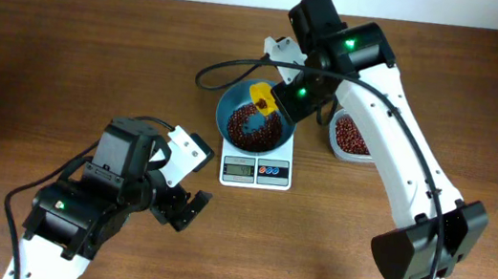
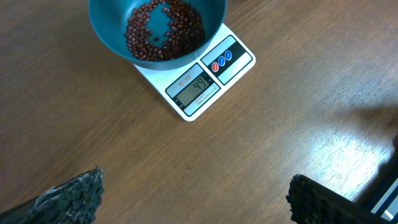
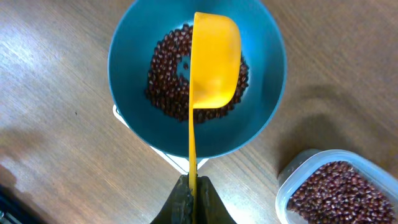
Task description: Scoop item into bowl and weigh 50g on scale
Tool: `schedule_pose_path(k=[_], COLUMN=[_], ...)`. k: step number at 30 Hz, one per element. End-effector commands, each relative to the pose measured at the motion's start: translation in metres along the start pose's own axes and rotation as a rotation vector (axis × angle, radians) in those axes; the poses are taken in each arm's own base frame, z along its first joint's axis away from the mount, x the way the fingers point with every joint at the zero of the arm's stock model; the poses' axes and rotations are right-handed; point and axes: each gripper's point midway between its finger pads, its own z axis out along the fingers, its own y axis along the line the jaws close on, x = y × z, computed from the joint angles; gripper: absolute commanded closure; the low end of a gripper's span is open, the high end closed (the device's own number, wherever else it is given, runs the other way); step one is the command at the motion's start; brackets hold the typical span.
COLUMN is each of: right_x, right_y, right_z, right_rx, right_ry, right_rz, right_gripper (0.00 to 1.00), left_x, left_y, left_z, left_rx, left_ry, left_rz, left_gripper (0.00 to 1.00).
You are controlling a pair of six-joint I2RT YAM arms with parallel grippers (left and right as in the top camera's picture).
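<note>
The teal-blue bowl stands on the white scale and holds a layer of red-brown beans. In the left wrist view the bowl and beans sit above the scale's display, which reads about 49. My right gripper is shut on the handle of a yellow scoop. The scoop hangs over the bowl, turned on its side above the beans. My left gripper is open and empty over bare table, front left of the scale.
A clear plastic tub of more beans stands right of the scale; it also shows in the right wrist view. A black cable loops behind the bowl. The table's far edge runs along the top.
</note>
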Motion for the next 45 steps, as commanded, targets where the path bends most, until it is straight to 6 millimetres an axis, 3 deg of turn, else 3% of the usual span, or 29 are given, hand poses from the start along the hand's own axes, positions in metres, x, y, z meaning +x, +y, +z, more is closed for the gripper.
schedule_pose_path(k=[1,3,6,9,11,13,16,19,22,24,27,30,34,38,41,45], right_x=[0.003,-0.006,-0.002,-0.004,0.0,-0.004,0.001,-0.002,0.004,-0.001,0.002,-0.002,0.002,-0.002,0.006,0.003], right_y=[0.0,0.002,-0.006,-0.002,-0.011,-0.002,-0.009,0.0,-0.003,0.004,-0.002,0.005,-0.002,0.003,-0.007,0.0], right_z=[-0.007,-0.018,-0.012,-0.019,-0.01,-0.016,-0.01,-0.016,-0.006,-0.014,-0.008,-0.014,-0.009,-0.014,-0.008,-0.015], right_rx=[0.005,0.022,0.049,0.065,0.09,0.057,0.082,0.067,0.059,0.058,0.083,0.068,0.084,0.085,0.109,0.108], right_ry=[-0.011,-0.051,-0.028,-0.044,-0.014,-0.039,-0.01,-0.029,0.002,-0.023,-0.002,-0.025,-0.004,-0.021,0.01,-0.011], right_rz=[0.02,0.009,0.02,0.014,0.026,0.018,0.029,0.013,0.025,0.006,0.012,0.002,0.014,0.0,0.017,0.005], right_gripper=[0.96,0.96,0.96,0.96,0.96,0.96,0.96,0.96,0.96,0.96,0.96,0.96,0.96,0.96,0.96,0.96], left_x=[-0.002,-0.002,-0.002,-0.002,-0.002,-0.002,-0.002,-0.002,-0.002,-0.002,-0.002,-0.002,-0.002,-0.002,-0.002,-0.002], left_y=[-0.003,-0.003,-0.003,-0.003,-0.003,-0.003,-0.003,-0.003,-0.003,-0.003,-0.003,-0.003,-0.003,-0.003,-0.003,-0.003], left_z=[0.0,0.0,0.0,0.0,0.0,0.0,0.0,0.0,0.0,0.0,0.0,0.0,0.0,0.0,0.0,0.0], left_rx=[0.015,0.015,0.015,0.015,0.015,0.015,0.015,0.015,0.015,0.015,0.015,0.015,0.015,0.015,0.015,0.015], left_ry=[-0.008,-0.008,-0.008,-0.008,-0.008,-0.008,-0.008,-0.008,-0.008,-0.008,-0.008,-0.008,-0.008,-0.008,-0.008,-0.008], left_rz=[0.022,0.022,0.022,0.022,0.022,0.022,0.022,0.022,0.022,0.022,0.022,0.022,0.022,0.022,0.022,0.022], left_gripper=[0.01,0.01,0.01,0.01,0.01,0.01,0.01,0.01,0.01,0.01,0.01,0.01,0.01,0.01,0.01,0.01])
